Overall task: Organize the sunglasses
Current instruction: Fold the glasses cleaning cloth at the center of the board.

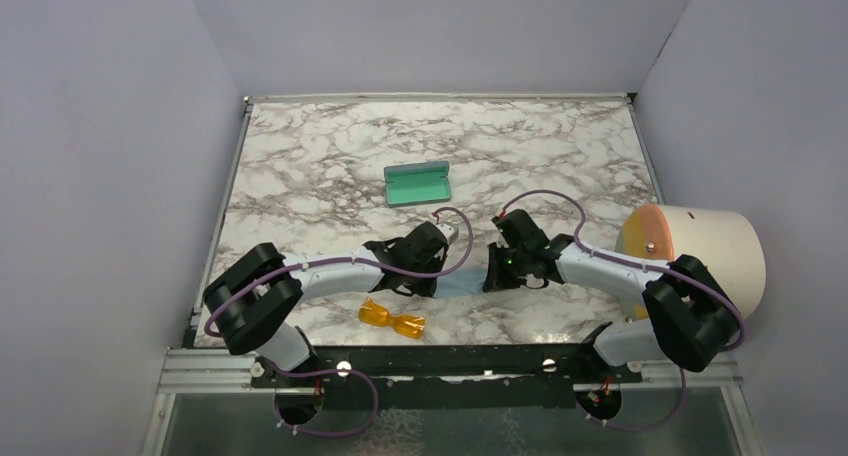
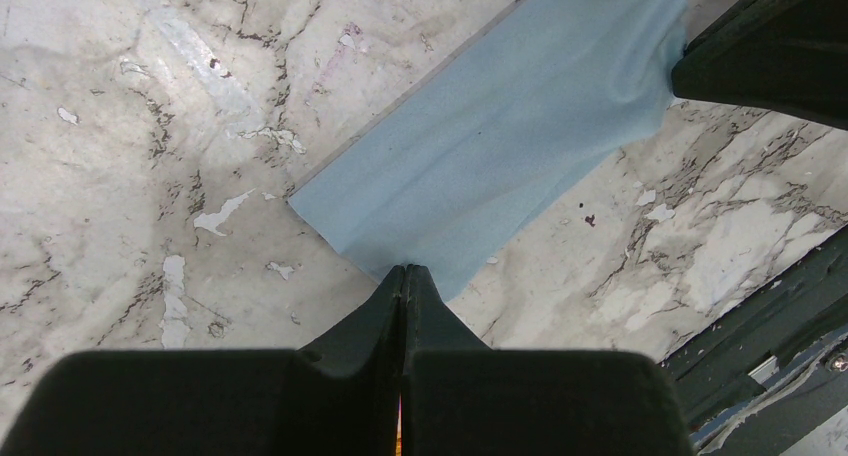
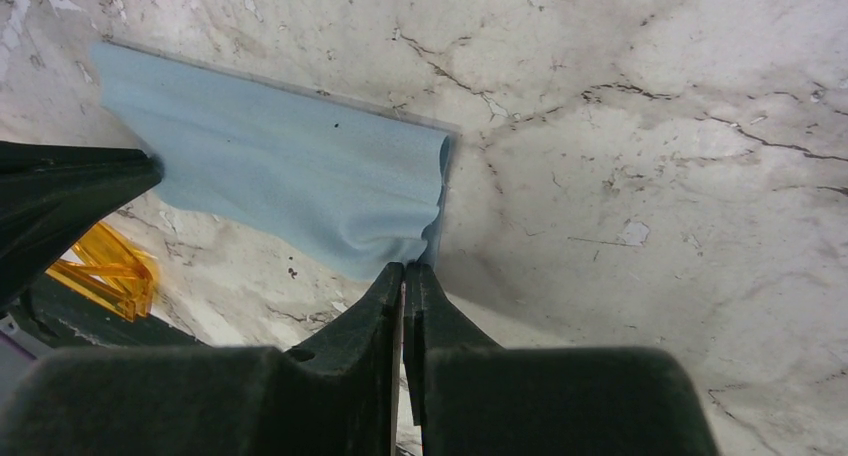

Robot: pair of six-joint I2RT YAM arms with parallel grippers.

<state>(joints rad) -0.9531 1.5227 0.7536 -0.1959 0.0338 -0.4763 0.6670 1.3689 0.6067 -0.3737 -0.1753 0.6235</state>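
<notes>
The light blue cloth (image 1: 458, 281) lies folded on the marble table between my two grippers. My left gripper (image 2: 405, 269) is shut on the near corner of the cloth (image 2: 500, 141). My right gripper (image 3: 405, 266) is slightly open at the opposite corner of the cloth (image 3: 290, 181), which puckers there. The orange-amber sunglasses (image 1: 392, 319) lie folded near the table's front edge, apart from both grippers; they also show in the right wrist view (image 3: 105, 271). The case (image 1: 417, 184) lies open further back, teal inside up.
A cream cylinder with an orange end (image 1: 695, 251) lies on its side at the right edge, beside the right arm. Grey walls enclose the table on three sides. A black rail (image 1: 450, 361) runs along the near edge.
</notes>
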